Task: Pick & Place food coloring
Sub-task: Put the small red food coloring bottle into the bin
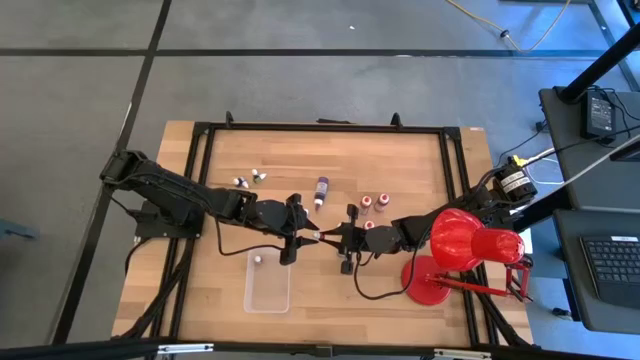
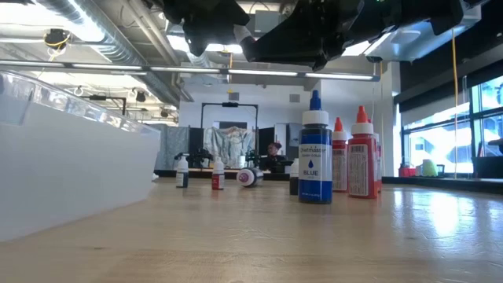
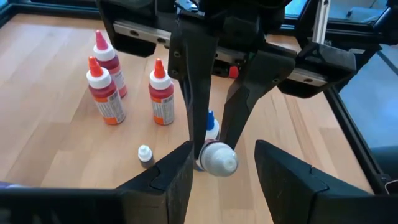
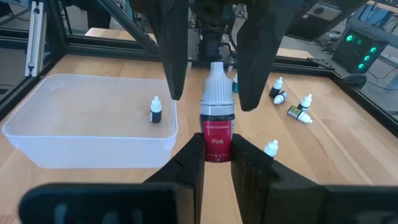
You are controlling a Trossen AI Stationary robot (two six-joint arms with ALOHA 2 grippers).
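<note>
While only one small dropper bottle [image 4: 155, 110] stands in the clear tray [image 4: 93, 146], barely begun: pink bottle [image 4: 217, 118] clamped in closed right pincer [image 4: 216, 163] mid-air over the bench [image 1: 390, 160], open left pincer [image 3: 221, 171] straddling its cap, remaining bottles scattered outside.

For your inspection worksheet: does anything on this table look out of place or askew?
Yes. A small bottle lies tipped on its side among the far upright ones. The pink bottle hangs mid-air, held in the right gripper.
</note>
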